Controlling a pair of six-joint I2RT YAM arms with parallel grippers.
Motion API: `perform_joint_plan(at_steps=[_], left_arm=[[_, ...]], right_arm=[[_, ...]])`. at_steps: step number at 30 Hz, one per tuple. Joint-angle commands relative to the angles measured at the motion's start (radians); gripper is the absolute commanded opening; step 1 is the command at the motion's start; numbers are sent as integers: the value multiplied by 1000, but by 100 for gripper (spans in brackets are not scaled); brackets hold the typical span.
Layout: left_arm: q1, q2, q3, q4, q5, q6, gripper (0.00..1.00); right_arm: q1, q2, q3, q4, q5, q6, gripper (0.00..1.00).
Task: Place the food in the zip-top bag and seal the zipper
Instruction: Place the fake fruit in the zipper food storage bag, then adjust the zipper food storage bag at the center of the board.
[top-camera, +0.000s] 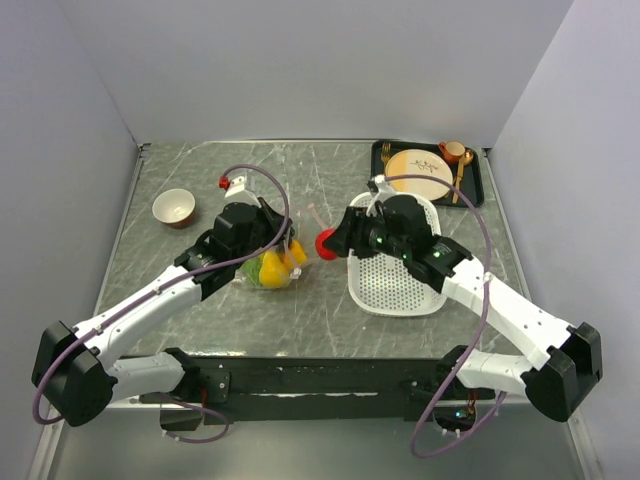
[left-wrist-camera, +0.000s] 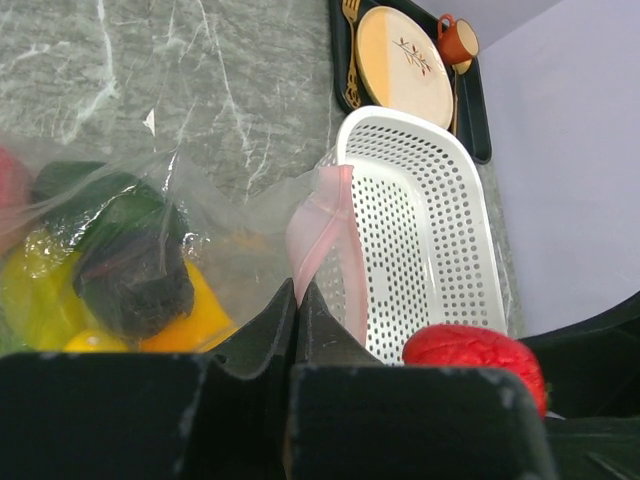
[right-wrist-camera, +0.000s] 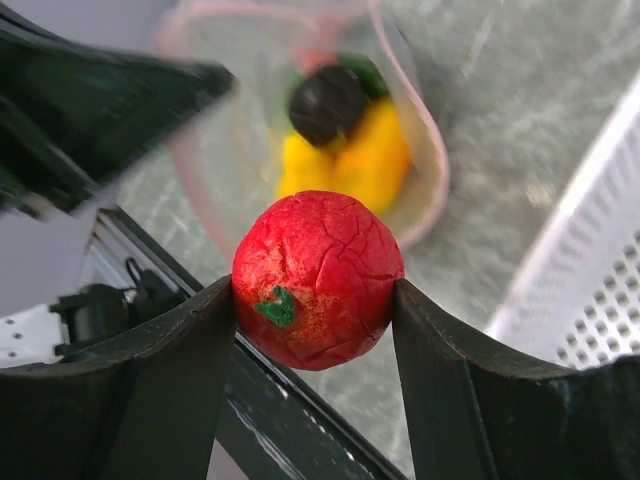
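My right gripper (right-wrist-camera: 318, 300) is shut on the red tomato (right-wrist-camera: 318, 280), held above the table just right of the zip-top bag (top-camera: 268, 262); the tomato (top-camera: 326, 244) also shows from above and in the left wrist view (left-wrist-camera: 478, 356). The clear bag (left-wrist-camera: 150, 250) holds yellow, orange and dark green food (right-wrist-camera: 345, 140) and its mouth is open toward the tomato. My left gripper (left-wrist-camera: 298, 290) is shut on the pale pink zipper (left-wrist-camera: 325, 215) at the bag's mouth, holding it up.
A white perforated basket (top-camera: 400, 280) lies right of the bag, under my right arm. At the back right a black tray (top-camera: 478, 185) carries a cream plate (top-camera: 420, 170), an orange cup (top-camera: 452, 152) and gold cutlery. A small bowl (top-camera: 174, 208) stands at the left.
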Motion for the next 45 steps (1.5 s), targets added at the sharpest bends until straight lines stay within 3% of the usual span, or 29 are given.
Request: perform_joint_plan(at_steps=[1,10,17,18,19,22,24,25,28,32,36,39,45], left_arm=[[5,4,9,64,31,-4,1],[5,-5,18,43,10,6,1],[5,3,32,41,4,15,1],[5,3,34,18,2,16,1],[5,1,34,18,-1,18,1],[5,-2,29,23,-3,18,2],[5,1,32,20,-4,19,2],[5,4,38,13,-6,24,2],[5,9,46,12,2,35,2],[7,14,50,10,1,35,2],[7,12,44,16,2,32,2],[7,11,40,15,8,33,2],[8,-6,40,-2,-15,35,2]], right_arm=[[21,58,127,59,48,-24,37],[36,287,290,-82,134,-21,42],[64,368,333,-46,88,-45,49],[68,365,333,-43,88,-47,54],[67,361,330,-37,91,-53,66],[70,325,305,-21,137,-59,89],[68,284,288,-17,177,-59,93],[68,269,273,-15,217,-59,100],[67,188,221,-20,356,-20,100],[58,46,101,23,407,27,100],[47,90,89,-53,393,48,99],[46,155,92,-76,349,62,89],[39,227,75,-31,272,120,79]])
